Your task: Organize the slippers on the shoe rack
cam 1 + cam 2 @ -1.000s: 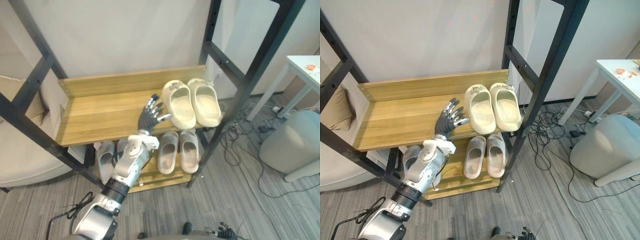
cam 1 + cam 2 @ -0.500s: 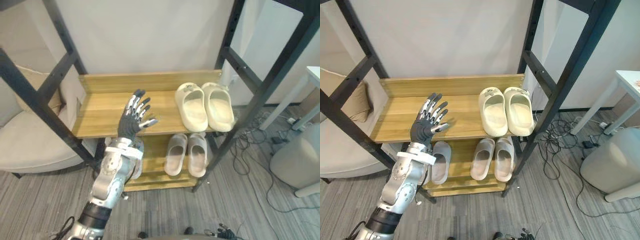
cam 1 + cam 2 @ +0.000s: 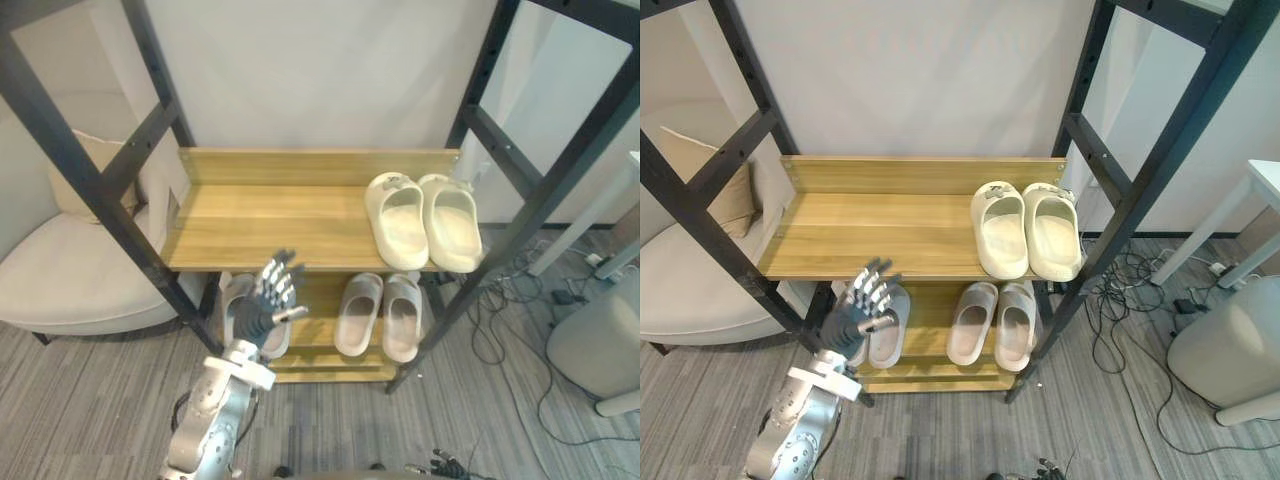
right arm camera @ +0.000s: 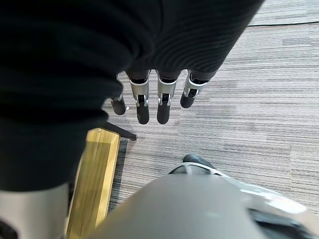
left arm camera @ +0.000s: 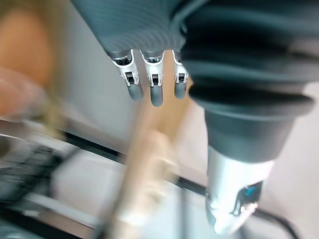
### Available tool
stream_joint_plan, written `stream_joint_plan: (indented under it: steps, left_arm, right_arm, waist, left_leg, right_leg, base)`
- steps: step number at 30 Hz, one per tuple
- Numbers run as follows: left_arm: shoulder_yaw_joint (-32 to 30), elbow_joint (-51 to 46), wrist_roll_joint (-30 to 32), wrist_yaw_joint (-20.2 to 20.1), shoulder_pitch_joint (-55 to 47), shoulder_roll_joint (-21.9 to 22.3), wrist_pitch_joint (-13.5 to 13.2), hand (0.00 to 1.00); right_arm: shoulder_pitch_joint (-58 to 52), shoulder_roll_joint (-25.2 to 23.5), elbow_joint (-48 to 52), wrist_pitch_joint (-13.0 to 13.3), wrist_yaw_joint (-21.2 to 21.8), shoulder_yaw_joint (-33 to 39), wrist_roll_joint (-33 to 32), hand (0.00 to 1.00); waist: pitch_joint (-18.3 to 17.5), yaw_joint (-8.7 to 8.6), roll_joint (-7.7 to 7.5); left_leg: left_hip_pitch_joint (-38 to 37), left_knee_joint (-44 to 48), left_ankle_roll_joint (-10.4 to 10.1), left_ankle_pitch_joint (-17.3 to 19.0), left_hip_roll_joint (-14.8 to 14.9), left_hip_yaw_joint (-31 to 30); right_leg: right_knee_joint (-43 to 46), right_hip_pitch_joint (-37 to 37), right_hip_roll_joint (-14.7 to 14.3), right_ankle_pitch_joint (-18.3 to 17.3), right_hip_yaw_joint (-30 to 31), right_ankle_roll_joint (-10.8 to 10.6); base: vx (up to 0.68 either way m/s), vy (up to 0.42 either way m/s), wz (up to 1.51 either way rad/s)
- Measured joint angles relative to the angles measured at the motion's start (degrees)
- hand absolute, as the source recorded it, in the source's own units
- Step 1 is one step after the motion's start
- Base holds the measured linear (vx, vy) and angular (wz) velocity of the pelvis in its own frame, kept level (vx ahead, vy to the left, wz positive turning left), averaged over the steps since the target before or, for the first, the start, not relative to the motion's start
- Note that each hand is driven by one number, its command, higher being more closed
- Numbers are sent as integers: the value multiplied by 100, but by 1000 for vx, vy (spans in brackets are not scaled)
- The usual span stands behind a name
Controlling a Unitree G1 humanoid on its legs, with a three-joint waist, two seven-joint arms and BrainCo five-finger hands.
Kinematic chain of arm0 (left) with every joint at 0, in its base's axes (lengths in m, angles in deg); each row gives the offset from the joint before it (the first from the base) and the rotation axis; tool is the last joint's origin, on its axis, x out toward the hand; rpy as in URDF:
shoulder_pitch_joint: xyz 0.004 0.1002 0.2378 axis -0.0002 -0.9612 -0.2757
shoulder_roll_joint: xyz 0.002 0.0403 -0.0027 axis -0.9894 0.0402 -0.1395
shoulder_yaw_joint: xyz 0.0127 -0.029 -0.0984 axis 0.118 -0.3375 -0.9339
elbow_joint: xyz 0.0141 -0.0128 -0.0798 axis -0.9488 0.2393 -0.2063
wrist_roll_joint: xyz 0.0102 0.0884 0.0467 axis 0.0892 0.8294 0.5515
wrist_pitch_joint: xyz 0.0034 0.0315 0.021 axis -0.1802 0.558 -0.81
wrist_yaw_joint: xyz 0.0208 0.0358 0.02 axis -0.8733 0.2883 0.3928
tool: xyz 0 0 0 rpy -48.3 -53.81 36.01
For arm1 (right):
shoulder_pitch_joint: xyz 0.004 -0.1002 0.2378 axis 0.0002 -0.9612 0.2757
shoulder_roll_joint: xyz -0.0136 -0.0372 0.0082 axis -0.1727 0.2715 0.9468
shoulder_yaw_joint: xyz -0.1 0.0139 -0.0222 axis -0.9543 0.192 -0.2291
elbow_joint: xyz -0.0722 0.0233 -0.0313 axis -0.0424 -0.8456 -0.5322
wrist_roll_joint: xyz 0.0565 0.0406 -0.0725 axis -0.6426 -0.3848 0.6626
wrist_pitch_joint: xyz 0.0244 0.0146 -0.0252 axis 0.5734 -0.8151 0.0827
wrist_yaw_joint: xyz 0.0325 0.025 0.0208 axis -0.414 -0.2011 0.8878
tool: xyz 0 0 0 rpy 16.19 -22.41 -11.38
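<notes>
- Shoe rack (image 3: 300,165): black frame, two wooden shelves; its top is cut off.
- Cream slippers (image 3: 400,222): one pair, side by side at the right end of the upper shelf (image 3: 260,225), toes to the back wall. The rest of that shelf is bare.
- Beige slippers (image 3: 358,312): one pair on the lower shelf (image 3: 320,372), right of centre. Their toes are tucked under the upper shelf.
- Grey slippers (image 3: 888,335): lower shelf, left. One shows in part and my own hand covers its mate, so I cannot tell how the pair is aligned.
- Left hand (image 3: 262,315): raised in front of the lower shelf, fingers spread and straight, holding nothing. My wrist view here is too smeared to add detail.
- Right hand (image 4: 163,107): fingers straight and empty, hanging over the grey floor (image 4: 249,99) beside the rack's foot.
- Handling, as I judge it: moulded foam, so light, springy and hard to damage, but smooth enough to slip from a shallow pinch. Best hold: fingers under the broad strap with the thumb on top, or a clamp across the heel rim.
</notes>
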State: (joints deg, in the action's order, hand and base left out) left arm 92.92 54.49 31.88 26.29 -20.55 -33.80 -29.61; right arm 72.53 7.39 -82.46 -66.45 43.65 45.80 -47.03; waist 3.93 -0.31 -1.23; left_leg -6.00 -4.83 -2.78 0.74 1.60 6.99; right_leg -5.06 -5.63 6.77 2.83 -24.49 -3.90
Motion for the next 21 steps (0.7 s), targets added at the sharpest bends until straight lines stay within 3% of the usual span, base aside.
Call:
stream_joint_plan:
  steps: [5,10,16,21]
  left_arm:
    - [-225,1578,906,109,2,184,59,0]
    - [-841,2995,1723,515,80,409,67,0]
    - [-1373,4126,2338,918,64,517,150,0]
    - [-1449,4418,2549,1042,13,651,167,0]
  right_arm:
    - [67,-37,2,9,-36,5,0,0]
    - [128,-57,18,62,-59,41,-2,0]
    - [163,-61,32,66,-166,56,-4,0]
    - [181,-61,33,65,-198,58,-2,0]
  waist:
    - [-17,7,-55]
    - [-16,8,-64]
    - [-16,33,-56]
    - [-13,46,-48]
  left_leg:
    - [1,-15,4,4,-19,24]
    - [-8,-14,4,6,-16,46]
    - [-19,-5,4,5,0,139]
    - [-18,-5,5,6,-7,170]
  right_leg:
    - [1,-7,13,-1,24,-7]
    - [2,-10,10,-2,41,-8]
    - [88,55,16,-27,139,-2]
    - [140,97,33,-73,175,-43]
  base:
    - [30,4,-1]
    - [0,0,0]
    - [-12,-2,-7]
    - [-18,-2,-5]
